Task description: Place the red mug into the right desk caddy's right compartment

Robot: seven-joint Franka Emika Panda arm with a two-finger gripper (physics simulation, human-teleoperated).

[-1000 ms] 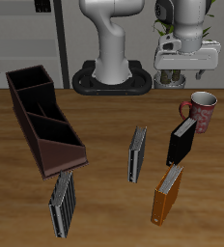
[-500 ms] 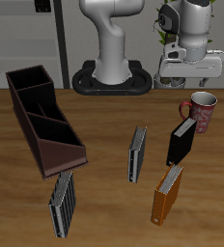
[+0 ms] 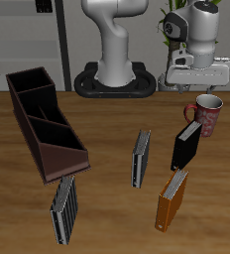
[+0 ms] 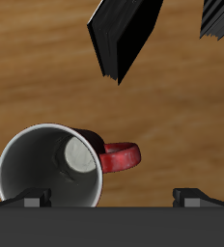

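The red mug (image 3: 207,115) stands upright on the table, handle toward the table's middle; in the wrist view (image 4: 52,166) I look down into its pale inside. My gripper (image 3: 198,87) hangs open and empty just above and slightly behind the mug; in the wrist view the gripper (image 4: 112,198) has its fingertips (image 4: 32,200) wide apart. The right desk caddy (image 3: 44,121), dark brown, lies far across the table. Its right compartment (image 3: 30,82) is the back end section, opposite the tall sloping end, and is empty.
A black book (image 3: 185,146) stands just in front of the mug and also shows in the wrist view (image 4: 124,34). An orange-brown book (image 3: 172,199), a grey book (image 3: 140,159) and a striped grey book (image 3: 64,209) stand nearer the front edge. The robot base (image 3: 115,79) is at the back.
My gripper has moved sideways over the mug and come down a little. The mug, books and caddy have not moved.
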